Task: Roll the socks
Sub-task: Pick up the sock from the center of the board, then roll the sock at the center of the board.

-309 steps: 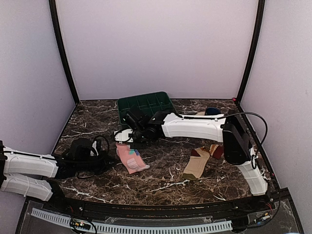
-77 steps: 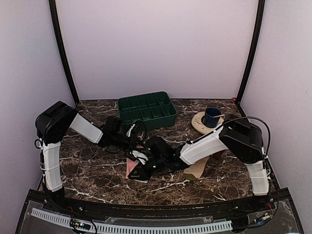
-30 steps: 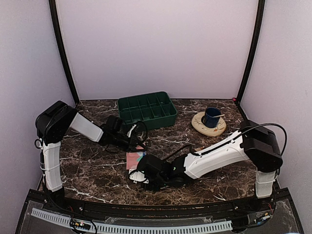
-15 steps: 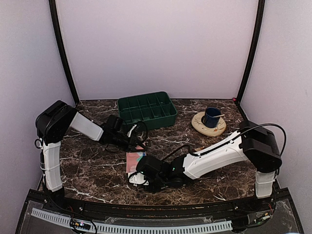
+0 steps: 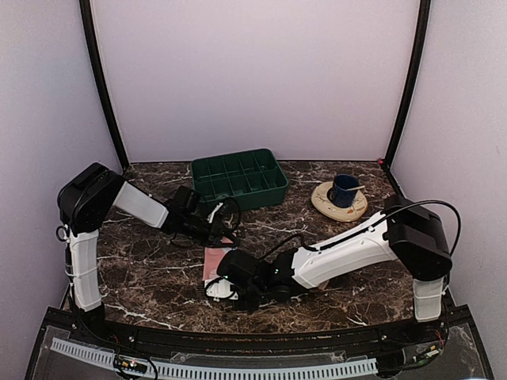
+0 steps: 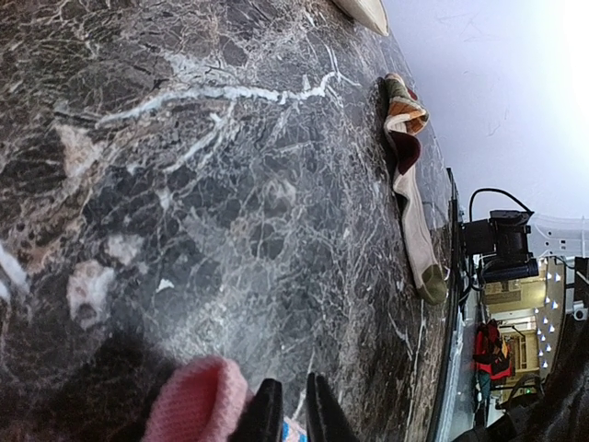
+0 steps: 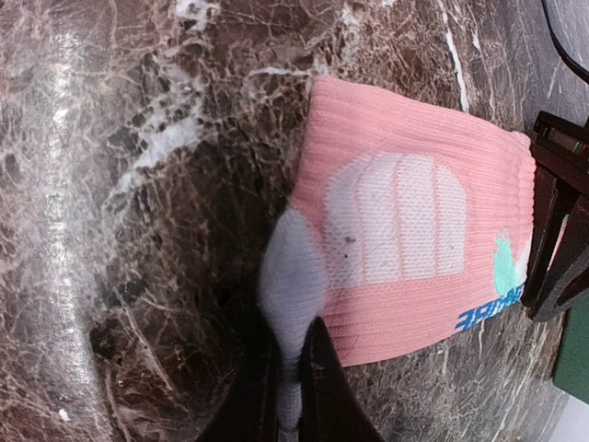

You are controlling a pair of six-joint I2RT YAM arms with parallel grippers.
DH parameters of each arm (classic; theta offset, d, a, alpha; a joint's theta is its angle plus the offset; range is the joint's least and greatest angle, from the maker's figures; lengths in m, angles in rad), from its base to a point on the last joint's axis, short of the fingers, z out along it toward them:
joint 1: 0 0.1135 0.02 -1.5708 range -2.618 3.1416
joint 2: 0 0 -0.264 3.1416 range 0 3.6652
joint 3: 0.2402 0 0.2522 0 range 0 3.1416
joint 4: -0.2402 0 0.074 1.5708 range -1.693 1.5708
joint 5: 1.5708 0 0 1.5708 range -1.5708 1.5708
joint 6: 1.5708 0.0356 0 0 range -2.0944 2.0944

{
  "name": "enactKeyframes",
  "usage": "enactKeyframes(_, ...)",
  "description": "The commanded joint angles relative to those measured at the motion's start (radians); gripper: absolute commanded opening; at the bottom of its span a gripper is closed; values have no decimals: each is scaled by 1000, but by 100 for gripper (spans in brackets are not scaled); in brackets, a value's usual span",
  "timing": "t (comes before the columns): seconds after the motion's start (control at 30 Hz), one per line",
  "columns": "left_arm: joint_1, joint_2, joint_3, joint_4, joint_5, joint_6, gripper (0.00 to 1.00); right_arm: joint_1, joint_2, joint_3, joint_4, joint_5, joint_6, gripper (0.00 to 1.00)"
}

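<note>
The pink sock (image 5: pixel 212 261) lies on the surface (image 5: pixel 142 269) between the two pincers. The right pincer (image 7: pixel 289 364) is closed on its grey toe at the near end. The left pincer (image 6: pixel 291 410), fingers nearly together, sits at the far end; whether it grips cannot be told. The sock's long axis runs near to far. The tan sock (image 6: pixel 411 198) lies well apart. The surface is dark veined marble, with pale lilac walls (image 5: pixel 253 71) and a green tray (image 5: pixel 238 178) at the back.
</note>
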Motion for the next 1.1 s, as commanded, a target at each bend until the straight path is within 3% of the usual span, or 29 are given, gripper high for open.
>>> enactKeyframes(0.0,3,-73,-24,-31,-44,12,16,-20,-9,-7,-88,-95,49,0)
enactKeyframes(0.3,2,-231,-35,-71,-127,18,31,-74,-32,32,-143,-248,113,0)
enactKeyframes(0.6,3,-362,-102,-86,-268,13,34,-134,-32,75,-182,-419,175,0)
enactKeyframes(1.07,1,-665,-471,51,-441,-113,32,-204,6,182,-267,-610,173,0)
